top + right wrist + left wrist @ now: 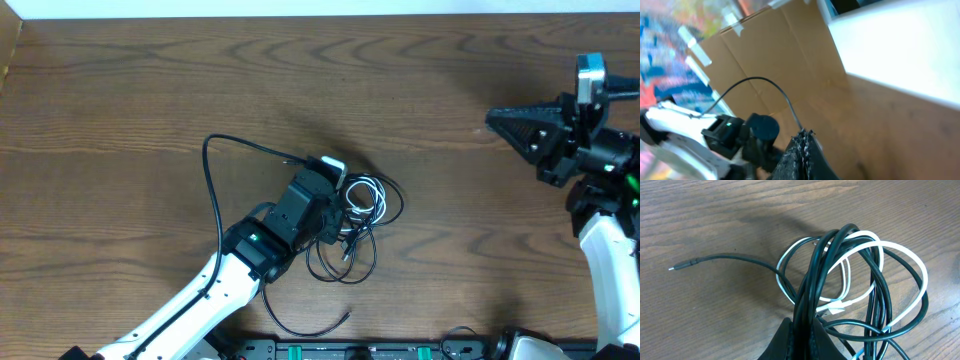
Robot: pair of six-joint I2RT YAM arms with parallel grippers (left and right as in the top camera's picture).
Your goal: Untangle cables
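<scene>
Dark woodgrain table point(120, 90). L gripper point(338, 192) clamped on black strands of the cables point(365, 212), a black + white tangle at centre-front. R gripper point(497, 120) clenched, holding nothing, at far R edge. Cardboard panel point(780, 55) in R wrist view.
</scene>
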